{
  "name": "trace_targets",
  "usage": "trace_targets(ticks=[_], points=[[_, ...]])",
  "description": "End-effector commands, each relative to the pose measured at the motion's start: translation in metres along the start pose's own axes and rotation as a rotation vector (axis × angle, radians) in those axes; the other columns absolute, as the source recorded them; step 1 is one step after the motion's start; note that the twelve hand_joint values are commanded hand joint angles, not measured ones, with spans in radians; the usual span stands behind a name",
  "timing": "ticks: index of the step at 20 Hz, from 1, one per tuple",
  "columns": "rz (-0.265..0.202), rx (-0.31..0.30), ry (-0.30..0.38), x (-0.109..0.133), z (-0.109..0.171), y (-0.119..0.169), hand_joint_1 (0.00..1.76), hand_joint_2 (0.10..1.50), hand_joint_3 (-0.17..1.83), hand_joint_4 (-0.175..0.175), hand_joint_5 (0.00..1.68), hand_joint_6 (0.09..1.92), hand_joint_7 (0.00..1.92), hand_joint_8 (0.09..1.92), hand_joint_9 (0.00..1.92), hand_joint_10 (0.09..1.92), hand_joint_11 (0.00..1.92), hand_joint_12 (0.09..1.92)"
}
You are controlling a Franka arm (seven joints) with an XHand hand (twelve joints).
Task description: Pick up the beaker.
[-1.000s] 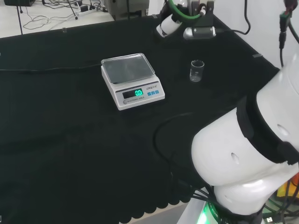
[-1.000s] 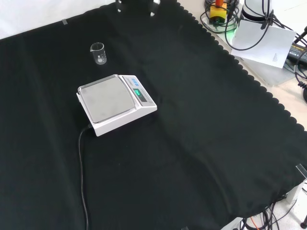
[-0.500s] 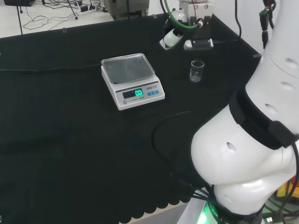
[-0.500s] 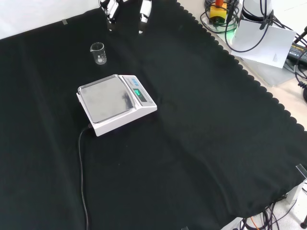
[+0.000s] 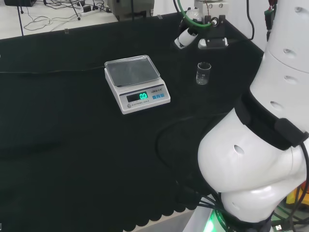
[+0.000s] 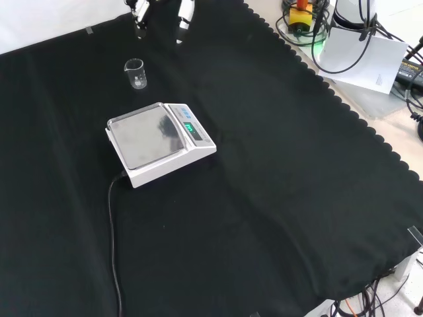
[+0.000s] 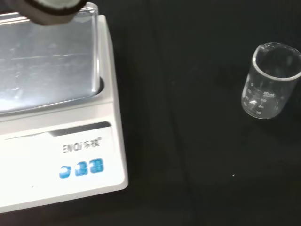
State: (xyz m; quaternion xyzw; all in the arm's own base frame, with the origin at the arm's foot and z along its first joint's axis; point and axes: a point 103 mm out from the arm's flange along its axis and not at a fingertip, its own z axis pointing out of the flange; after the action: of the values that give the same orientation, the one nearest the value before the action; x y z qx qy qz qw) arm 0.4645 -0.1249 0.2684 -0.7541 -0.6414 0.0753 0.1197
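Small clear glass beaker [image 5: 203, 73] stands upright, mouth up, beside a white scale [image 5: 136, 84] with a steel pan; hand [image 5: 200, 36] hovers near it, fingers [image 6: 184, 13] apparently released

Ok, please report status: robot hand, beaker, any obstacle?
Robot hand above cloth beyond beaker, holding nothing. Beaker upright on cloth, untouched. Scale stands apart, path clear.

Bare cloth [image 6: 277, 165] around beaker [image 6: 135, 72]
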Motion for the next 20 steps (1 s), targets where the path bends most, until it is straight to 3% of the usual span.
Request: trace_targets(ticks=[1,8,13,20], points=[[-0.007,0.015,0.053,-0.035,0.021,0.035,0.73,0.77,0.49,0.029,0.60,0.36,0.56,0.61,0.59,0.68,0.06,1.45],[-0.012,0.048,0.070,-0.057,0.040,0.049,0.74,0.77,0.49,0.027,0.60,0.37,0.56,0.62,0.59,0.68,0.05,1.45],[-0.018,0.065,0.123,-0.073,0.050,0.056,0.74,0.77,0.49,0.026,0.59,0.38,0.56,0.62,0.59,0.69,0.05,1.44],[-0.023,0.080,0.095,-0.078,0.066,0.080,0.74,0.76,0.50,0.025,0.59,0.39,0.55,0.62,0.59,0.69,0.05,1.44]])
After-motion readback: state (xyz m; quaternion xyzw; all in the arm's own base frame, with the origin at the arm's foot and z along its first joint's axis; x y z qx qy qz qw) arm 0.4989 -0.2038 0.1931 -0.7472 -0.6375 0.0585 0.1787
